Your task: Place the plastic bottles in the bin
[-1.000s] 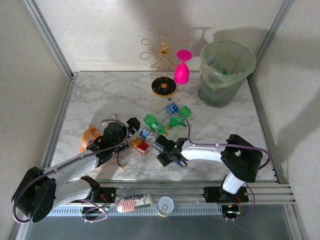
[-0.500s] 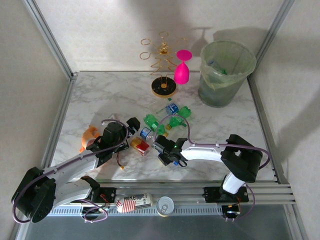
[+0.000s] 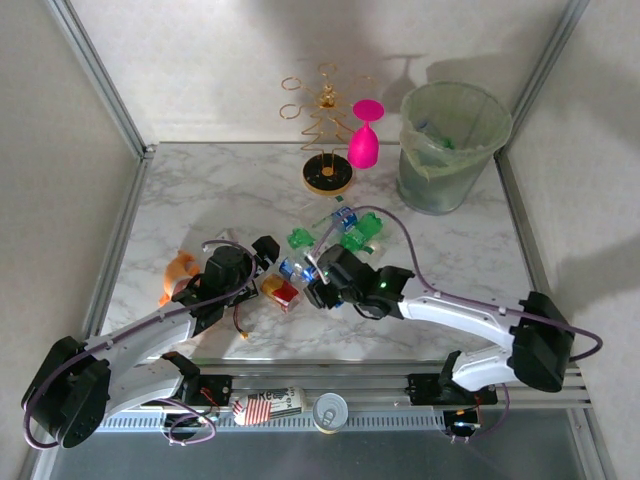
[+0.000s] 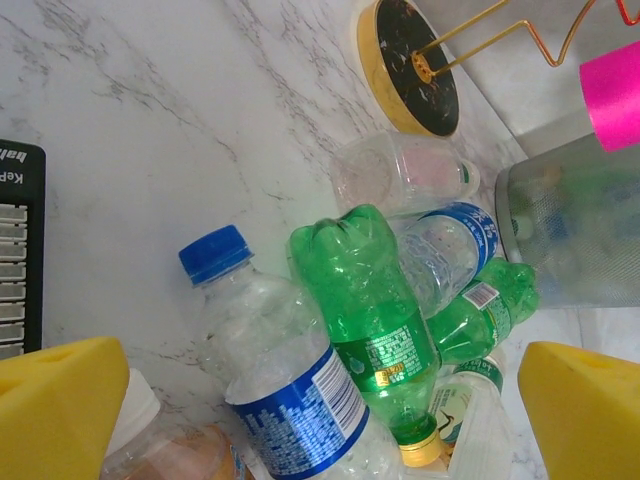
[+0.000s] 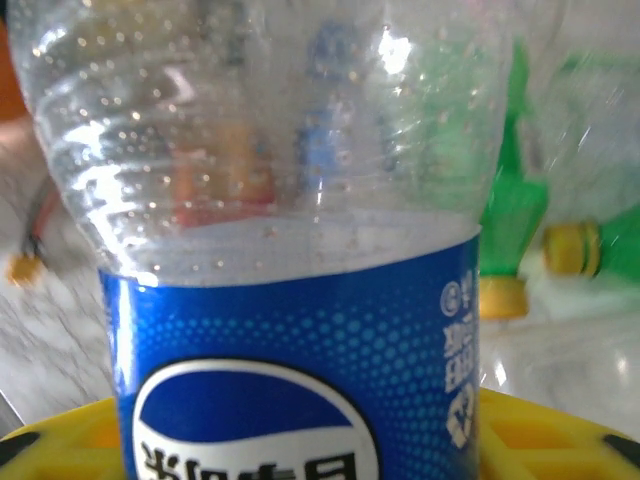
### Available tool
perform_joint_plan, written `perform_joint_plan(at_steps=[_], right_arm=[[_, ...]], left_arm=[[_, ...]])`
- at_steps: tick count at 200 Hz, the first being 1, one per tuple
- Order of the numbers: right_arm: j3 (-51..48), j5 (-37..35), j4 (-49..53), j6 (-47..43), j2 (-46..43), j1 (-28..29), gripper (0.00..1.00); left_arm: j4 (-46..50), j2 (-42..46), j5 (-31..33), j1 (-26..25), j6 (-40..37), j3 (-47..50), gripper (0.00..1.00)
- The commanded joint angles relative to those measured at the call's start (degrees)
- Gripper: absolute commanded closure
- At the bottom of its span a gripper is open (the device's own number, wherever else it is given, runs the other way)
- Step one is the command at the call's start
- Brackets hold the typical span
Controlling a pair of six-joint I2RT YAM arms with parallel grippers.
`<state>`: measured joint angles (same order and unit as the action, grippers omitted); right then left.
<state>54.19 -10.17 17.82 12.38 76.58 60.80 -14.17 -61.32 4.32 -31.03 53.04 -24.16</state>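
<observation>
Several plastic bottles lie heaped mid-table (image 3: 335,235), green ones and clear ones with blue labels. My right gripper (image 3: 314,286) is at the pile's near-left side. In the right wrist view it (image 5: 300,455) is shut on a clear blue-labelled bottle (image 5: 290,330) that stands between its yellow fingers (image 5: 560,440). My left gripper (image 3: 266,250) hangs open left of the pile. In its wrist view the yellow pads (image 4: 55,410) stand wide apart, with a blue-capped clear bottle (image 4: 270,370) and a green bottle (image 4: 370,320) beyond them. The bin (image 3: 450,145), lined with a pale green bag, stands at the back right.
A gold wire rack (image 3: 327,135) with a pink wine glass (image 3: 363,140) stands behind the pile, left of the bin. A red-labelled bottle (image 3: 283,292) lies between the grippers. An orange object (image 3: 180,268) sits at the left. A metal can (image 3: 330,410) rests on the front rail.
My right arm has lifted, and its jaws have closed on the blue-labelled bottle. The pile shifted a little. The left arm has not moved.
</observation>
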Motion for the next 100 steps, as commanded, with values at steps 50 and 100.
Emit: perform_joint_plan(at_steps=[50,100], right_arm=[[10.5,-2.3,-10.3,-3.7,-6.8,-15.6,0.52],[17.2,-8.5,-15.2,-1.1,-6.9,-31.5,0.50]], left_arm=[[-1.7,1.2,0.3,-0.4,0.3,1.4,0.00],[-0.7,3.5,0.5,-0.4,0.3,2.2,0.00]])
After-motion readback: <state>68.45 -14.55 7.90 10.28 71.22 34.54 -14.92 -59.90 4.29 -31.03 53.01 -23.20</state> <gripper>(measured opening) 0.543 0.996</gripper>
